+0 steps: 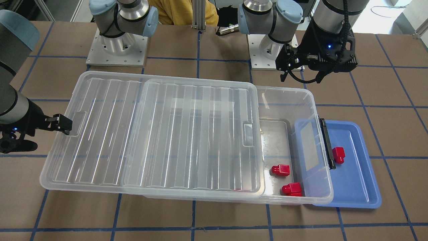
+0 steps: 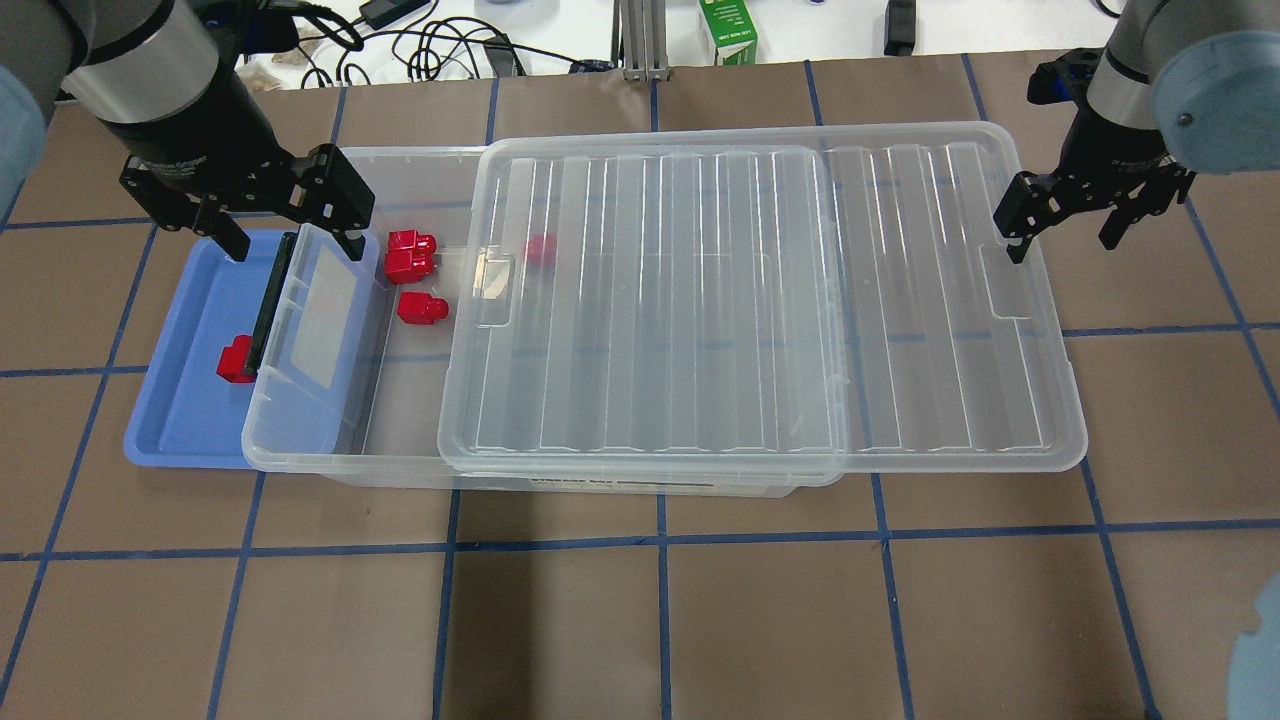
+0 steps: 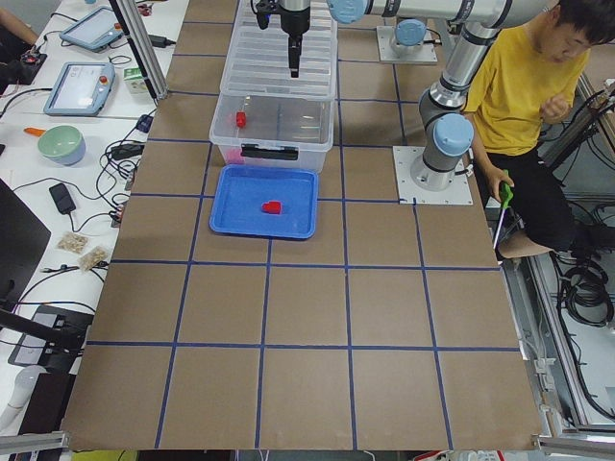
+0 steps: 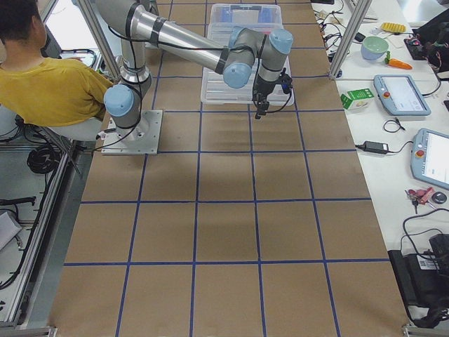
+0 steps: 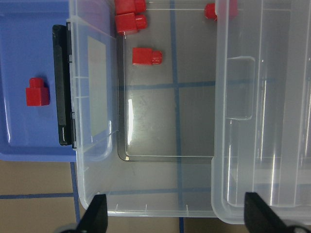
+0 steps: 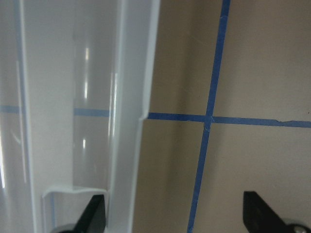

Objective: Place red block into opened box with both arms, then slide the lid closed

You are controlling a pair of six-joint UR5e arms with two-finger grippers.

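The clear box (image 2: pixel 400 465) lies across the table with its left end uncovered. The ridged lid (image 2: pixel 760 300) covers the rest and overhangs the box's right end. Several red blocks (image 2: pixel 422 308) lie on the uncovered box floor, one (image 2: pixel 540 250) showing through the lid. Another red block (image 2: pixel 237 360) rests on the blue tray (image 2: pixel 170 420). My left gripper (image 2: pixel 295 235) hangs open and empty above the box's far left corner, with the blocks (image 5: pixel 147 56) below it. My right gripper (image 2: pixel 1062 238) is open, straddling the lid's right short edge (image 6: pixel 131 97).
The blue tray (image 1: pixel 354 187) sits tucked under the box's latch end (image 1: pixel 327 143). A person in yellow (image 3: pixel 528 106) sits beside the right arm's base. Tablets, a bowl and cables lie on the side bench (image 3: pixel 58 125). Both arm bases (image 1: pixel 117 47) stand behind the box.
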